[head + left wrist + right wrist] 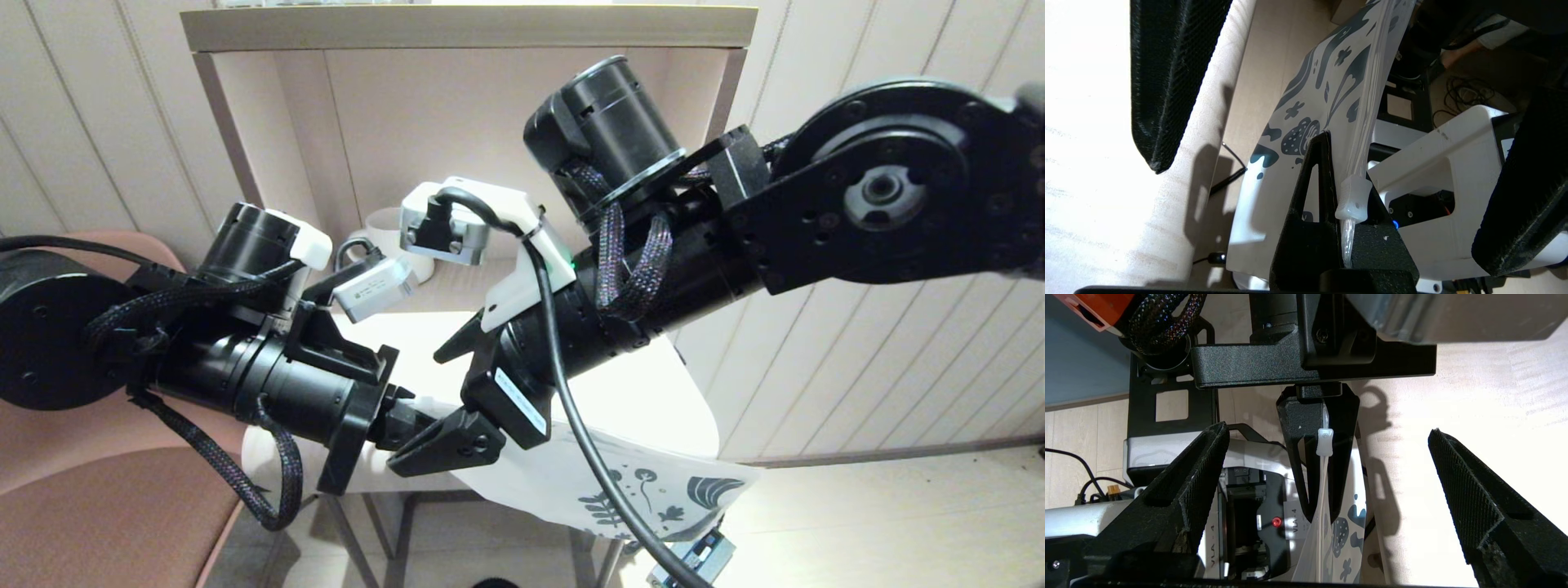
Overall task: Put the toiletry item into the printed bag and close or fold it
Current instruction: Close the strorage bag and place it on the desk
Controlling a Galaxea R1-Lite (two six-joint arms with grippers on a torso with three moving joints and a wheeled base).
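Left gripper [1318, 457] jaws clamp printed bag [645, 482] top edge beyond table [653, 392] rim; right gripper [1327, 506] jaws wide.

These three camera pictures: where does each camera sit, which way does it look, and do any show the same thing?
Head view: on the robot's head, looking down at the table; both arms show, grippers meeting over the bag.
Left wrist view: behind the left gripper, shut on the bag's zip edge, facing the right gripper's open fingers.
Right wrist view: behind the open right gripper, facing the left gripper.
Shared: both wrist views show the slider and printed bag.
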